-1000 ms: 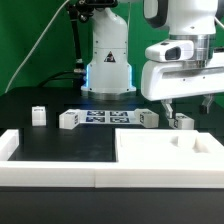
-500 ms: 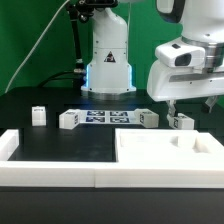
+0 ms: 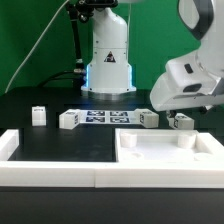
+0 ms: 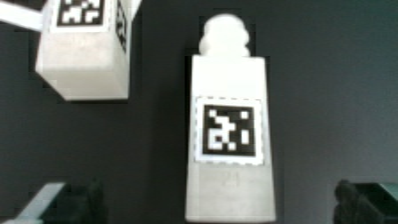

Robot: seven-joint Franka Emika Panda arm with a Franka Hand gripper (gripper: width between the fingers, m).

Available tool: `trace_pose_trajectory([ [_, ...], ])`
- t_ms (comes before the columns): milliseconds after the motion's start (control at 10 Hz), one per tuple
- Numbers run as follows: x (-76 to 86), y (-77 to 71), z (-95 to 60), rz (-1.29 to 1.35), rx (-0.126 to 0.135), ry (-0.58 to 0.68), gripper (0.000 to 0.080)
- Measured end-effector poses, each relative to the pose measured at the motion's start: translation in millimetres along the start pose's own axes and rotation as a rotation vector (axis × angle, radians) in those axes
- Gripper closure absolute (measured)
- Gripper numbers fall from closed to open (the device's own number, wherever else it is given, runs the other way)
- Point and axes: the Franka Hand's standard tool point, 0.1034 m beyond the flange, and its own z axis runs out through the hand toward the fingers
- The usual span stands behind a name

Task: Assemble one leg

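Fingers (image 4: pixel 50 203) spread wide, one dark tip on each side of the leg (image 4: pixel 228 130), and there's clear dark bench (image 4: pixel 329 70) showing in both gaps, so nothing is pinched and nothing is touching

The leg lies flat on the bench right between them, its square tag facing up at the wrist camera, its narrow rounded peg end pointing away from the fingertips

Just beside it, apart with a strip of bench between, a second leg (image 4: pixel 86 55) lies tilted, tag up as well

Out to the exterior view now: the arm (image 3: pixel 192 82), big and white, leans in at three o'clock, low over the leg (image 3: pixel 181 120) at the end of the row; the fingers themselves are hard to make out from here

Next along, towards the centre, sits the second leg (image 3: pixel 148 120), touching the end of the marker board (image 3: pixel 105 117)

Two more legs at nine o'clock: one (image 3: pixel 68 119) by the board's other end, one (image 3: pixel 38 115) standing further out, well apart from the arm

Down at five o'clock, the white panel (image 3: pixel 160 160) with its raised rim lies near the front of the bench (image 3: pixel 60 140)
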Motion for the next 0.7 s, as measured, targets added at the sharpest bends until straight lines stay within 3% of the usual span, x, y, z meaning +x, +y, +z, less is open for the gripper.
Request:
trace_pose_trajectory([
  [200,-0.9,-6.2,13.7,0.017,-0.007,-0.181,0.015],
  [300,11.4,-8.4,17.0,0.014,-0.003,-0.184,0.015],
  [700,15.9,-9.2,26.7,0.039,-0.002,-0.158,0.015],
])
